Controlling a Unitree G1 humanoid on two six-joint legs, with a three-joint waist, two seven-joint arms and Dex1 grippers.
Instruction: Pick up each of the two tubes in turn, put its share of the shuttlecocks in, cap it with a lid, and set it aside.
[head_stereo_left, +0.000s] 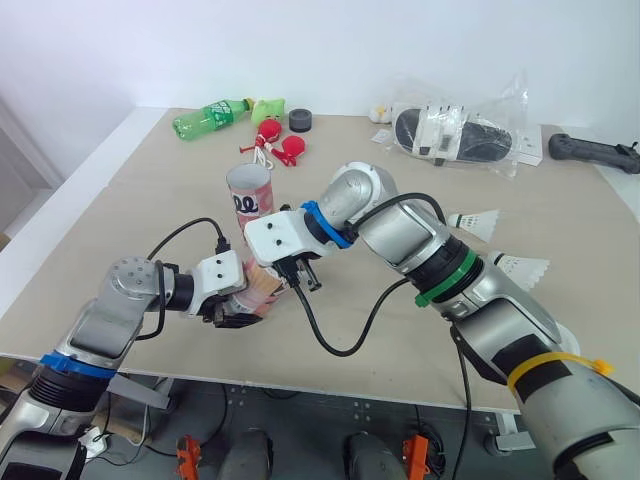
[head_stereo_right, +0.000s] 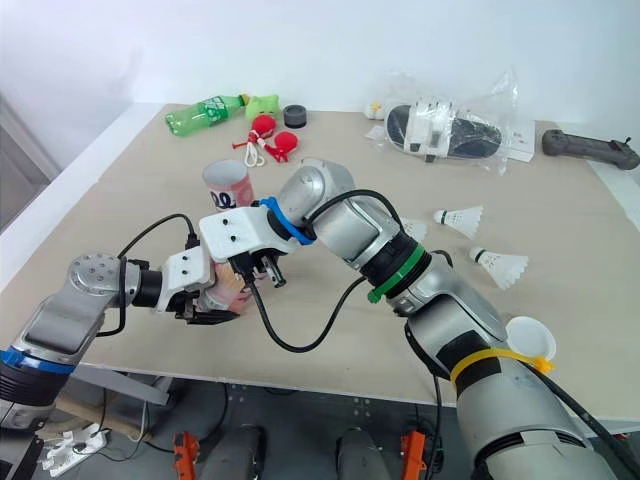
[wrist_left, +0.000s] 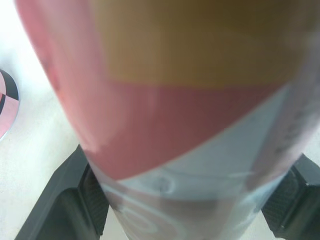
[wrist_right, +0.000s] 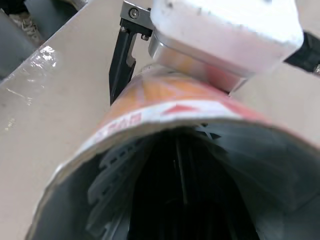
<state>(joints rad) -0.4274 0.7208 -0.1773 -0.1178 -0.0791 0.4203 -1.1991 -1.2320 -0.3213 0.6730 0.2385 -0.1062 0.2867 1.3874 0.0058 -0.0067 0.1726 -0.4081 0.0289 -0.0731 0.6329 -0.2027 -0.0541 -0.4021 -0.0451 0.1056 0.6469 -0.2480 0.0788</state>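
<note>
A red and orange tube (head_stereo_left: 262, 289) lies tilted near the table's front edge, with my left gripper (head_stereo_left: 235, 310) shut around its lower end. In the left wrist view the black fingers (wrist_left: 75, 200) press on both sides of that tube (wrist_left: 190, 125). My right gripper (head_stereo_left: 300, 275) is at the tube's open mouth (wrist_right: 165, 165), where white feathers show inside. The second tube (head_stereo_left: 250, 200) stands upright just behind. Three loose shuttlecocks (head_stereo_left: 475, 222) (head_stereo_left: 520, 267) lie to the right. A white lid (head_stereo_right: 527, 338) rests near the front right edge.
At the back of the table (head_stereo_left: 120, 200) lie a green bottle (head_stereo_left: 210, 117), a black tape roll (head_stereo_left: 300, 120), red toys (head_stereo_left: 275, 142), a plastic bag with dark items (head_stereo_left: 465, 135) and a black handle (head_stereo_left: 595, 152). Cables hang off both wrists.
</note>
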